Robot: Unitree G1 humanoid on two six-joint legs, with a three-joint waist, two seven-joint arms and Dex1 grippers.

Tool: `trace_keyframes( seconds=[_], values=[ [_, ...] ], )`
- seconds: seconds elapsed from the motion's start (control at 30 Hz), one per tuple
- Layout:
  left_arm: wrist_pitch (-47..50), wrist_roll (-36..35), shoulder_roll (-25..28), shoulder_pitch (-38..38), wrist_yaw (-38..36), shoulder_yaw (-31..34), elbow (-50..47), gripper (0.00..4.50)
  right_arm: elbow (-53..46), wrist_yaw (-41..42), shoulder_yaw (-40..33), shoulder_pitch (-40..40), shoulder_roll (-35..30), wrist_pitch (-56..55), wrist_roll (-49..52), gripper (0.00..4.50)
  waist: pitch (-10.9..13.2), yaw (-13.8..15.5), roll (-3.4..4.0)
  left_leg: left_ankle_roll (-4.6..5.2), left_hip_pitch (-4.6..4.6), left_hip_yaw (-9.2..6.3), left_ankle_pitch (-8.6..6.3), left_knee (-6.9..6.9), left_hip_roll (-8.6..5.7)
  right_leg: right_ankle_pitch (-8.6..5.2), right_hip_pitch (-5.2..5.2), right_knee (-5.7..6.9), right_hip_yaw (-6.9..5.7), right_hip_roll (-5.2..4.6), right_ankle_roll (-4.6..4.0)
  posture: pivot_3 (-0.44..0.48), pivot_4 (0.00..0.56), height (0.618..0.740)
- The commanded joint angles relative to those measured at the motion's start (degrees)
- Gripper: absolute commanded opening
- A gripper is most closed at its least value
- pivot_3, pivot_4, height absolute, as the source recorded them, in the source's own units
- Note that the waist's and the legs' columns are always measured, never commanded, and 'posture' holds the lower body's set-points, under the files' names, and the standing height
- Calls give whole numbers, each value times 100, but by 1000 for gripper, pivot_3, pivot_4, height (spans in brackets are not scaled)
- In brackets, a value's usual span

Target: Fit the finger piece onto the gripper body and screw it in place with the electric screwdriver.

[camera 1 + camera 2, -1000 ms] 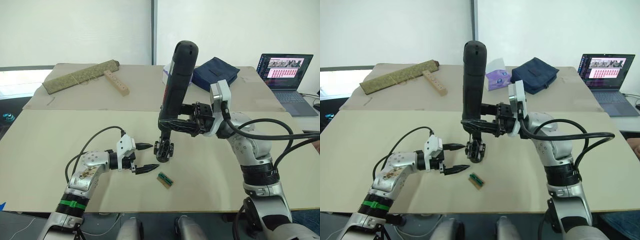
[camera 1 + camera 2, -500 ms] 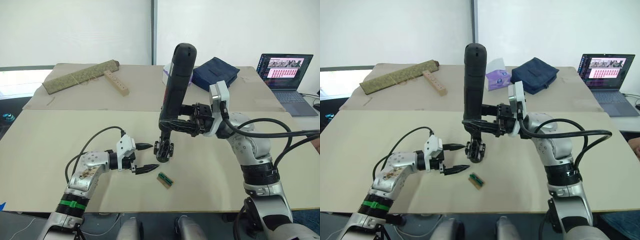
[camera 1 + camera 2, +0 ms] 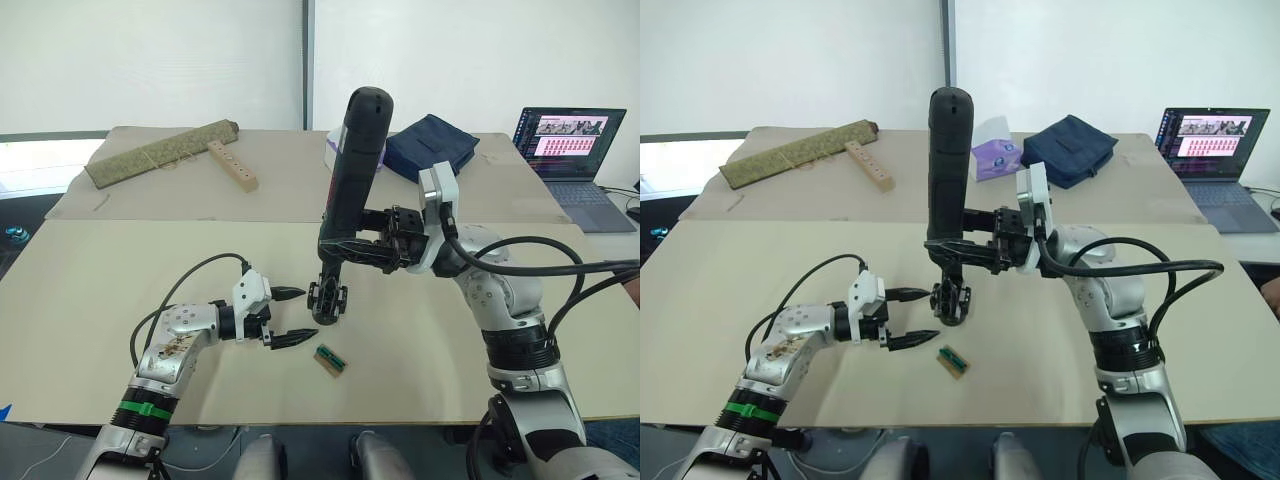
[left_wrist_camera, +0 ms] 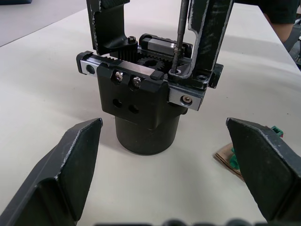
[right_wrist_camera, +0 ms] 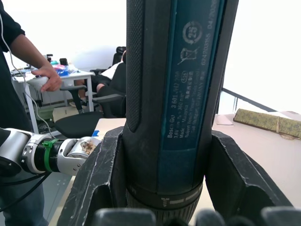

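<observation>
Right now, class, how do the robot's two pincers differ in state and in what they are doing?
The right pincer is shut on the electric screwdriver, holding it upright with its bit down on the gripper body. The left pincer is open and holds nothing; its fingers flank the gripper body without touching it. The right sits higher above the table; the left is low, near it. Both have two black fingers.

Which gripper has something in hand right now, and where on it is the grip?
The right gripper clamps the electric screwdriver around its lower barrel, held upright. The left gripper is open, holding nothing.
</observation>
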Motion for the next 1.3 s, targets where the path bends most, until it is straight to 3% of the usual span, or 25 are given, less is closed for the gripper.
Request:
trace_keyframes(
  seconds=[0.03,1.3],
  values=[
    [-80,-10,-12,3,15,9,-173,4500,-98,74,-79,-204,-80,30,100,1928,0,0,0,0,0,0,0,0,0,0,0,0,0,0,0,0,150,740],
    [-116,68,-138,-39,127,-64,-54,4500,18,48,-13,-256,81,-17,-62,1928,0,0,0,0,0,0,0,0,0,0,0,0,0,0,0,0,150,740]
  ],
)
